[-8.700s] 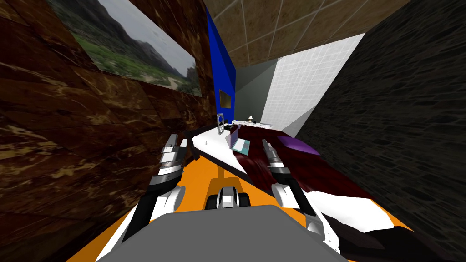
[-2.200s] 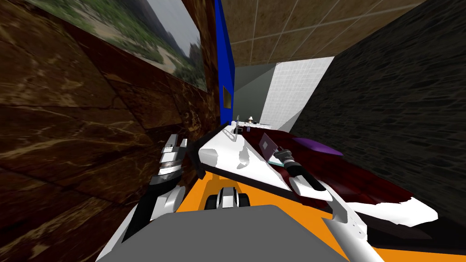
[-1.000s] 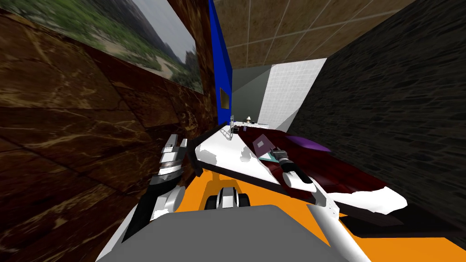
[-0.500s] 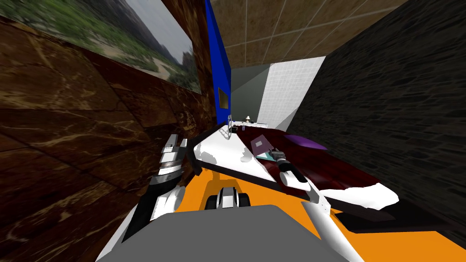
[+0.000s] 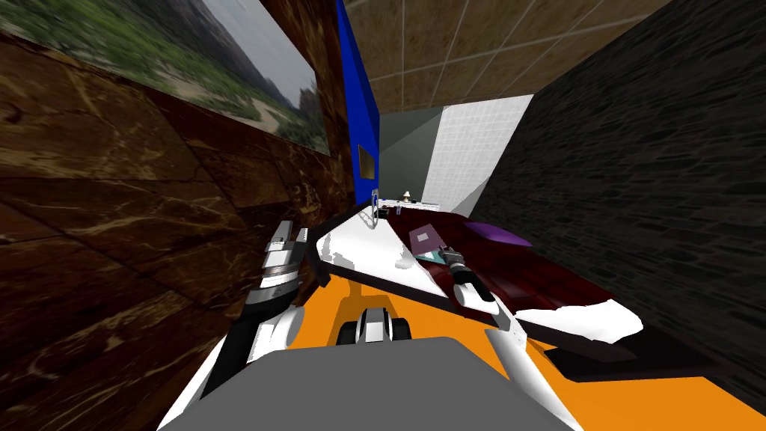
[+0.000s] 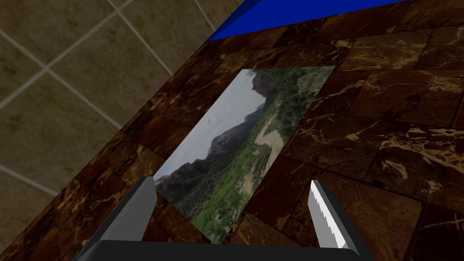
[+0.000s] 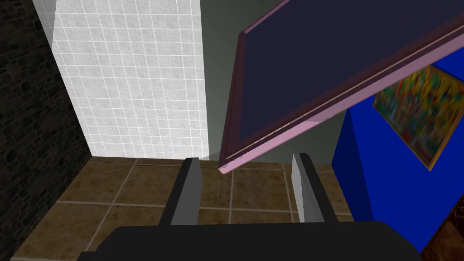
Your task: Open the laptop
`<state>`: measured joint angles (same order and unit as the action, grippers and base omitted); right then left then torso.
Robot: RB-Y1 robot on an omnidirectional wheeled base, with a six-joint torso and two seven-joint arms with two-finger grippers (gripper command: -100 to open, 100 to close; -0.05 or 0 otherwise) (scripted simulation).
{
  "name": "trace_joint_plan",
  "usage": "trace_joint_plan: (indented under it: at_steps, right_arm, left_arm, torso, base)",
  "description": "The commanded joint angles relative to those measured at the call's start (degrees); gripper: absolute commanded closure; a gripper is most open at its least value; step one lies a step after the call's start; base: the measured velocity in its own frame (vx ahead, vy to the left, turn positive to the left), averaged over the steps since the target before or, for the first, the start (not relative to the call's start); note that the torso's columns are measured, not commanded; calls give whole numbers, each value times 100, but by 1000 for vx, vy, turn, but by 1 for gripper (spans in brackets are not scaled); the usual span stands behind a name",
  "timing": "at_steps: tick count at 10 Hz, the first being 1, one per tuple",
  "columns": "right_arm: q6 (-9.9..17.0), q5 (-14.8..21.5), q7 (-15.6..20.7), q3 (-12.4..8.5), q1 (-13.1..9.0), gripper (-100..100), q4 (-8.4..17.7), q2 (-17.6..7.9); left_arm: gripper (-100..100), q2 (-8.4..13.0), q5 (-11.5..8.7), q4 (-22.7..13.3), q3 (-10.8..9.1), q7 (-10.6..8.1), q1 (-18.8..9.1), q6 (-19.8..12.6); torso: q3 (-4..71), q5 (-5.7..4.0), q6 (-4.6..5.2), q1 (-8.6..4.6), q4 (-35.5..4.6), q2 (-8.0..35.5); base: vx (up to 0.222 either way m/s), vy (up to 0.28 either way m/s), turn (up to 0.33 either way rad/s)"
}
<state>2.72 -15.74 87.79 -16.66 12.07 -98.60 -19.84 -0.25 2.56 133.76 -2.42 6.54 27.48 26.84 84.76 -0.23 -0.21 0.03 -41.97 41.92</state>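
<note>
- far left, by the brown wall (image 5: 112, 224): what's the left gripper (image 5: 292, 232) doing?
- raised beside that wall, left of the desk (image 5: 374, 251). fingers (image 6: 141, 206) spread wide, nothing between them.
- desk layout?
- long top, patchy white and dark red, running away from me over an orange floor (image 5: 329, 303). at its far left corner a small grey frame-like stand (image 5: 372, 215), upright. too small to tell more.
- laptop (image 5: 424, 239)?
- about halfway along the desk, on the dark red part, just past the white patch and between the two long edges. lid (image 7: 326, 63) is up off the base and tilted; dark screen, pink-purple rim. teal base (image 5: 431, 257) shows under it in the head view.
- right gripper (image 5: 445, 253)?
- at the laptop's near side, right arm (image 5: 473, 292) reaching in over the desk's near edge. fingers (image 7: 191, 190) part-open, narrower than the left pair. a corner of the lid shows between the fingertips with a gap on each side, not pinched. can't tell how far past the tips it sits.
- anything further right?
- flat purple pad (image 5: 497, 233) on the dark red top, beyond the laptop toward the right edge, apart from it.
</note>
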Motion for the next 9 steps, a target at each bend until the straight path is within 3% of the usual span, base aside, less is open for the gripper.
trace_joint_plan:
  at_steps: [1, 3, 4, 9]
  right_arm:
    - [-187, 10, -384, 123, -83, 100, 348, 139]
    - [-406, 25, -716, 206, -169, 100, 644, 265]
    - [-146, -66, -574, 58, -224, -100, 408, 113]
    - [401, -279, -522, -109, -316, -100, 19, -78]
  left_arm:
    - [0, 0, 0, 0, 0, 0, 0, 0]
    - [0, 0, 0, 0, 0, 0, 0, 0]
    - [0, 0, 0, 0, 0, 0, 0, 0]
    - [0, -1, 0, 0, 1, 0, 0, 0]
  torso:
    - [3, 1, -2, -1, 0, -5]
    - [0, -7, -10, -14, 0, -1]
    - [0, -6, -17, -5, 1, -2]
    - [-24, 21, 21, -9, -34, 45]
  base:
    - [-24, -60, 8]
    - [-38, -84, 1]
    - [-27, -29, -22]
    - [-4, 31, -17]
